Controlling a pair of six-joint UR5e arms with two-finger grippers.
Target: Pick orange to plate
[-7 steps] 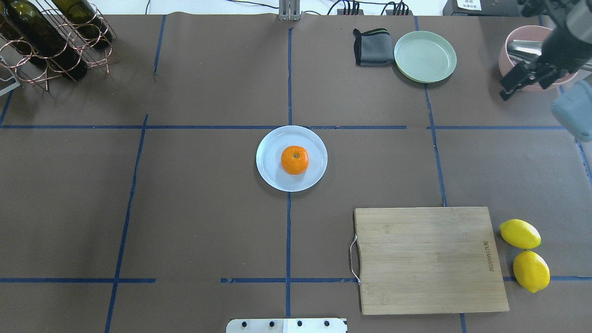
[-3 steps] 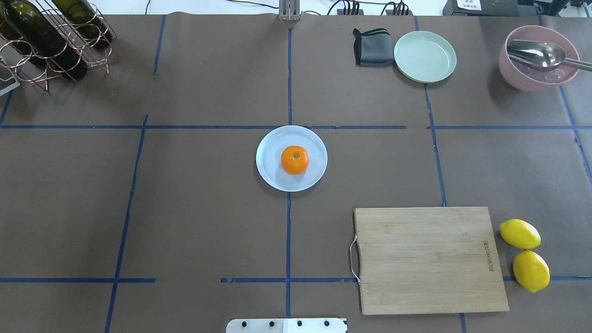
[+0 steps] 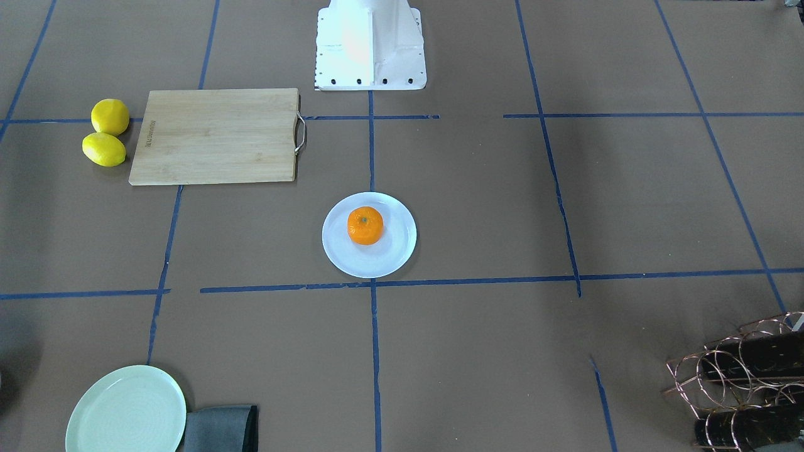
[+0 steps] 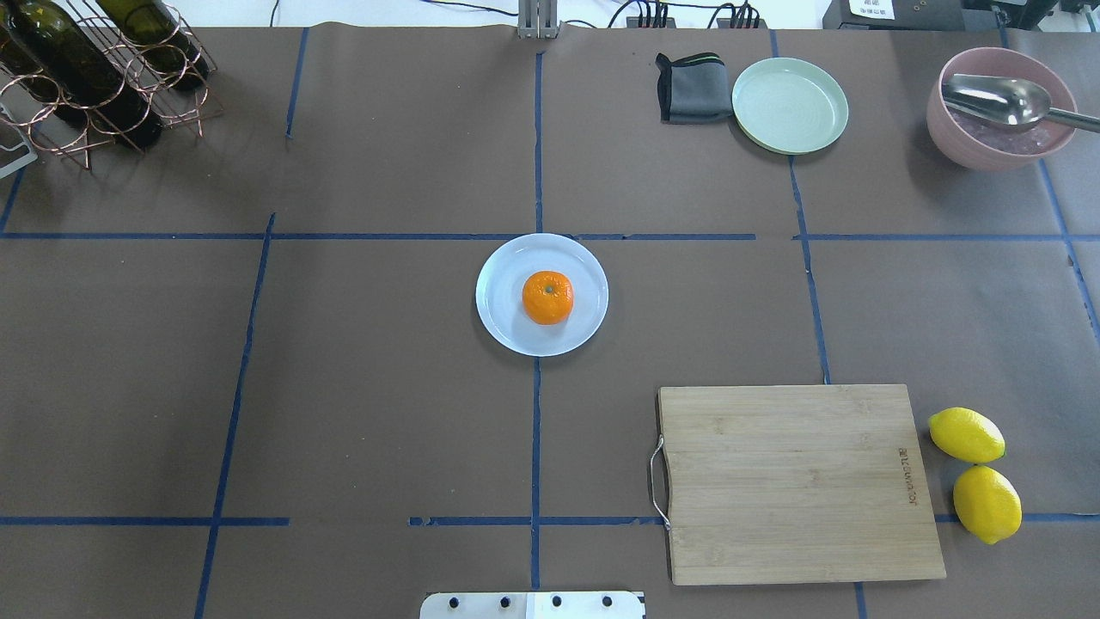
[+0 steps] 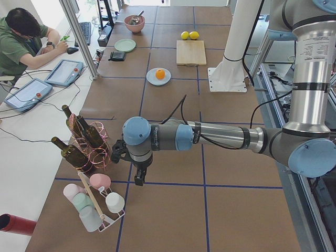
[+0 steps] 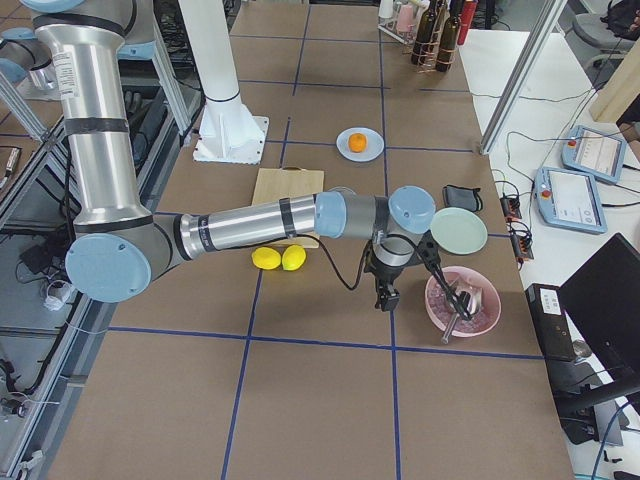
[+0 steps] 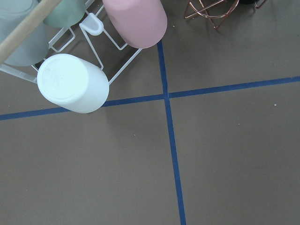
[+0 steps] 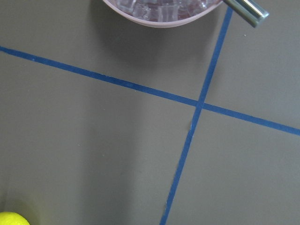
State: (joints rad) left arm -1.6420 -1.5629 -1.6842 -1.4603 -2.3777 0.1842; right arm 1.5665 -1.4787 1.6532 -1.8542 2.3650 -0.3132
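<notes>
The orange (image 4: pixel 547 297) sits stem up slightly off the middle of the pale bluish-white plate (image 4: pixel 503 320) at the table's centre, also seen in the front-facing view as orange (image 3: pixel 365 225) on plate (image 3: pixel 391 256). Neither gripper is near it. My left gripper (image 5: pixel 137 177) hangs over the table's left end beside the cup rack; my right gripper (image 6: pixel 385 298) hangs at the right end near the pink bowl. Both show only in the side views, and both are open.
A wooden cutting board (image 4: pixel 799 481) and two lemons (image 4: pixel 966 435) lie at the near right. A pale green plate (image 4: pixel 790 105), grey cloth (image 4: pixel 690 88) and pink bowl (image 4: pixel 967 146) with a spoon stand far right. A bottle rack (image 4: pixel 86 77) occupies the far left.
A second ago my right arm hung over the pink bowl in the overhead view; it has since left that view. The orange and plate have not moved.
</notes>
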